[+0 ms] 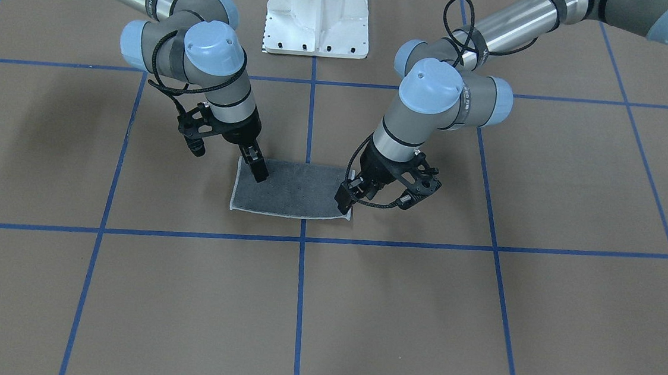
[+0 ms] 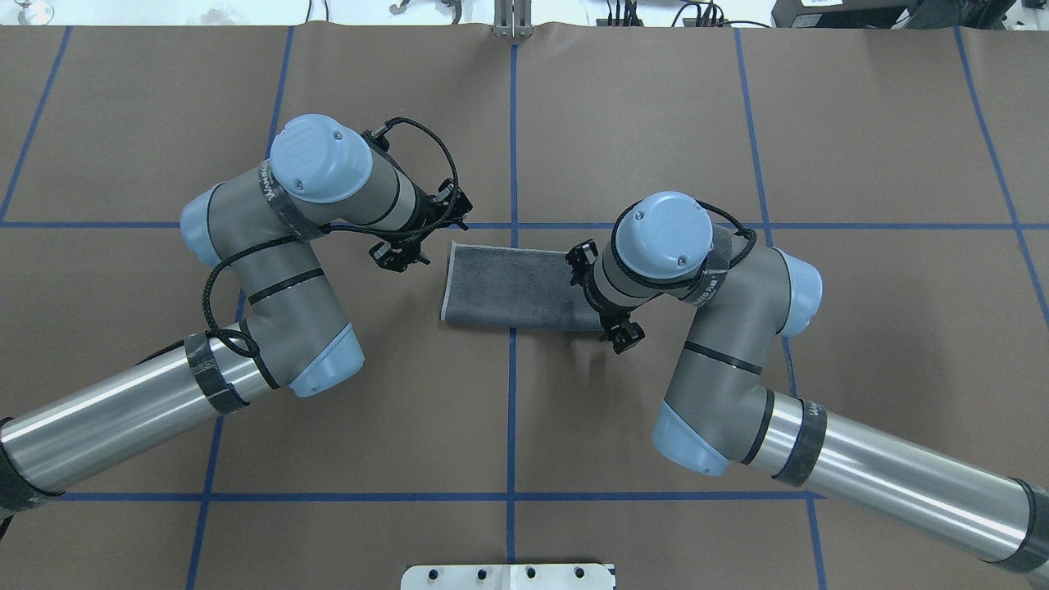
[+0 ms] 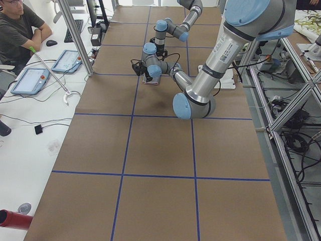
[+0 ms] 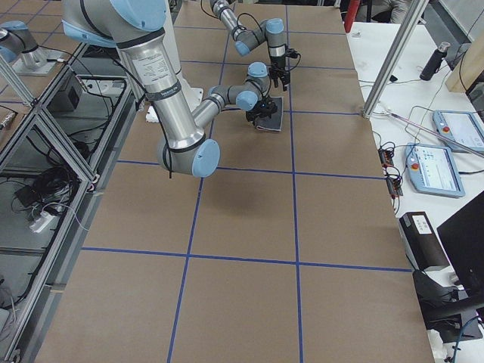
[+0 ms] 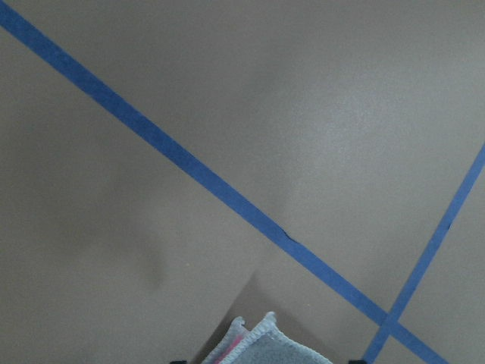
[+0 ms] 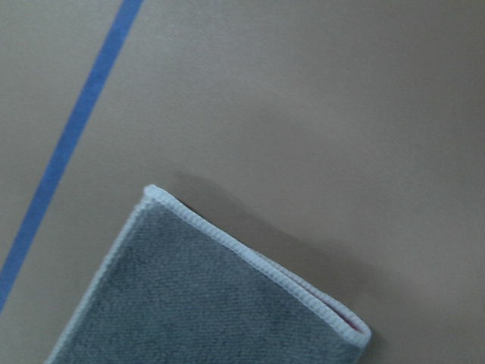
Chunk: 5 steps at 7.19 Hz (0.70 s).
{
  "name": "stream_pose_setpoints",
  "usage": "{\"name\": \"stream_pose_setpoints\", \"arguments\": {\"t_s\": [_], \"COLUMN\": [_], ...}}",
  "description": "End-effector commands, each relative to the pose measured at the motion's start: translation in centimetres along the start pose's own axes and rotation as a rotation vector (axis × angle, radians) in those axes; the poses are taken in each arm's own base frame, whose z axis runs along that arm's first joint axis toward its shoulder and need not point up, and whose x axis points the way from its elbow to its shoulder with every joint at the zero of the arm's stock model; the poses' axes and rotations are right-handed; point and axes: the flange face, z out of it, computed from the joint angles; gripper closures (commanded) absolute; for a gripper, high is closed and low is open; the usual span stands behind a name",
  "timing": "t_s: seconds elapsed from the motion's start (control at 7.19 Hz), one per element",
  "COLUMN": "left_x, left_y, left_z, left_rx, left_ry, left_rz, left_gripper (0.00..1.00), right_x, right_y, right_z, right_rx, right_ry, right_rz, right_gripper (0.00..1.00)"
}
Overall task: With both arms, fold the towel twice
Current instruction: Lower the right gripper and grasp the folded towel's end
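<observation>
Brown covering crossed by blue tape lines (image 1: 299, 304) is spread over the worktop (image 1: 123, 290). At its middle, between the left arm (image 1: 454, 95) and the right arm (image 1: 212, 64), the towel (image 1: 301, 189) is laid flat astride the centre line, folded once into a rectangle with the dark grey face up. The main risk is judged to lie in the second fold. If only the upper layer is caught at either end, the two layers would be peeled apart and the first fold undone. A pink sliver is seen between the pale borders in the left wrist view, so the layers are not closed tightly at that corner. If one end is raised or carried faster than the other, the cloth could be dragged over the smooth covering or set down askew, with its borders mismatched. The left tool (image 1: 343, 203) is placed at the corner on the operators' side. The right tool (image 1: 259, 171) is set on the opposite end, nearer the robot's base, so a twist could be put into the cloth by such a diagonal hold. Both tools are spread apart, and neither is clamped on the cloth. The towel's long axis is laid from the robot's left to its right, nearly parallel to the cross lines, with one short edge turned toward each arm.
</observation>
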Motion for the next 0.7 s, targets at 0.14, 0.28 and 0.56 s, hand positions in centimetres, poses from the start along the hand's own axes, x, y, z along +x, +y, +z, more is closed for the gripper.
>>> {"name": "stream_pose_setpoints", "arguments": {"t_s": [0.14, 0.28, 0.56], "left_x": [-0.08, -0.08, -0.09], "left_y": [-0.11, -0.11, 0.0], "left_z": [0.0, 0.0, 0.03], "left_rx": [0.0, 0.0, -0.002], "left_ry": [-0.002, -0.002, -0.001], "left_rz": [-0.002, -0.002, -0.001], "left_gripper": [0.23, 0.23, 0.23], "right_x": [1.0, 0.95, 0.88], "right_y": [-0.57, -0.49, -0.33], "right_z": [0.83, 0.74, 0.12], "right_rx": [0.018, 0.019, 0.011], "right_ry": [0.017, 0.017, 0.008], "right_rz": [0.009, 0.012, 0.01], "right_gripper": [0.36, 0.58, 1.0]}}
